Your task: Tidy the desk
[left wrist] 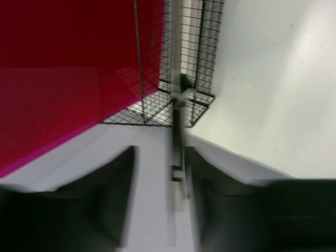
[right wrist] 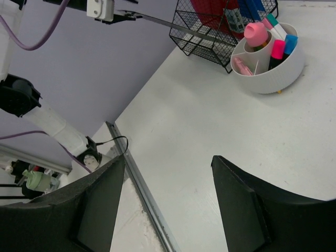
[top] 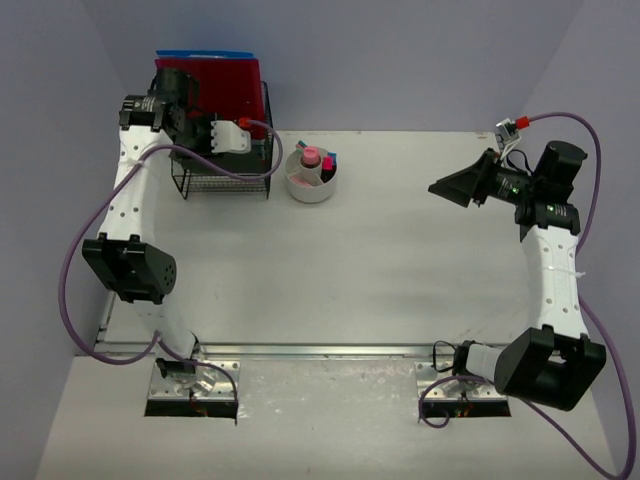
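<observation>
The desk is a pale tabletop between lavender walls. At its back left stands a black wire basket with a red folder upright in it. My left gripper hovers over the basket's front left part. In the left wrist view its jaws stand apart around a thin grey strip, which runs edge-on close to the right finger and reaches into the basket. The right wrist view shows the strip slanting from that gripper down to the basket. My right gripper hangs open and empty over the desk's right side.
A white round holder with pink and blue markers stands just right of the basket. A blue folder shows behind the red one. A silver rail runs along the front edge. Purple cables loop beside both arms.
</observation>
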You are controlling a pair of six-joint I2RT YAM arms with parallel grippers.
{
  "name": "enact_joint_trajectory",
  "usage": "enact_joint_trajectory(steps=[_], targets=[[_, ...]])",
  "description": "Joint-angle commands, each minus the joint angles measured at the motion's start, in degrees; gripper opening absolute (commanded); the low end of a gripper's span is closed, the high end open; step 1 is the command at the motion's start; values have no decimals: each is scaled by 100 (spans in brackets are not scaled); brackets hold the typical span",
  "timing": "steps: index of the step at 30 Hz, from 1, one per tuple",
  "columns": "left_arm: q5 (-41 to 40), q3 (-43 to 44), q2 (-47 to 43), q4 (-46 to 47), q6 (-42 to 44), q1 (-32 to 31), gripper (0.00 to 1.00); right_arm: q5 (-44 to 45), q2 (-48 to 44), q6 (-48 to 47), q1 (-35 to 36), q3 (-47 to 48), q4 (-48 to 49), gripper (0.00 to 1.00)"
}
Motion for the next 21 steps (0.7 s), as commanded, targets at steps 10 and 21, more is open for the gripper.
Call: enact_joint_trajectory(steps=[10, 21], targets=[[300, -1471, -661, 4470, -1411, 56, 96, -113, 143, 162, -8, 35, 170, 68], [-564, -2111, 252, 8246, -2863, 56, 99, -95, 157, 266, 1, -29, 197, 68]])
